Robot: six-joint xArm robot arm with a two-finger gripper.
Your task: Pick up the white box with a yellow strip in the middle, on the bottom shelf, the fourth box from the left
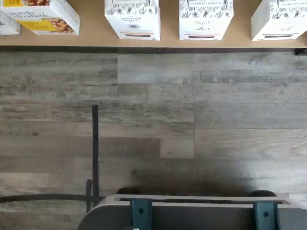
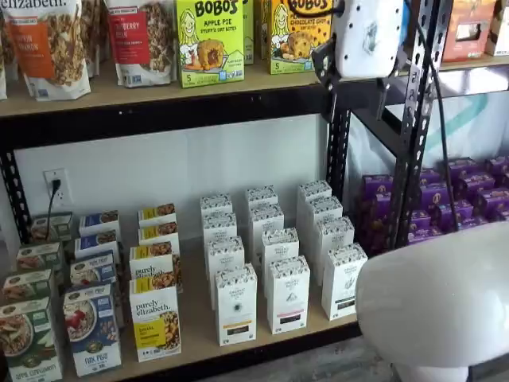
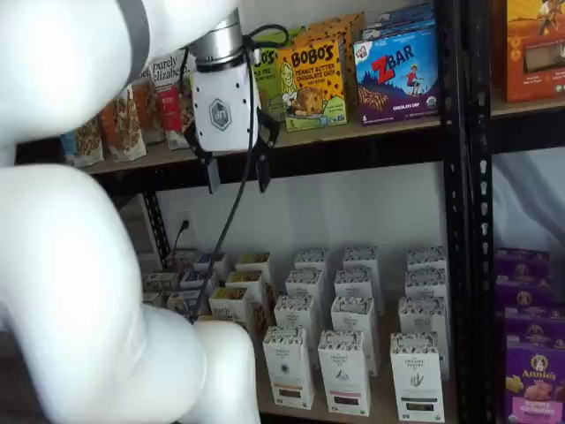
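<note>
The white box with a yellow strip [image 2: 236, 304] stands at the front of the bottom shelf, just right of a Purely Elizabeth box [image 2: 155, 320]. It also shows in the wrist view [image 1: 133, 19] and in a shelf view [image 3: 287, 367]. My gripper [image 3: 237, 175] hangs high in front of the upper shelf's edge, far above the box. A gap shows between its two black fingers and nothing is in them. In a shelf view only its white body [image 2: 366, 36] shows clearly.
More white boxes [image 2: 288, 293] stand in rows to the right, and cereal boxes [image 2: 91, 328] to the left. Purple boxes [image 2: 469, 199] fill the neighbouring shelf. A black upright post [image 2: 338, 151] and the arm's white links [image 3: 79, 265] stand nearby. Wood floor [image 1: 153, 120] lies before the shelf.
</note>
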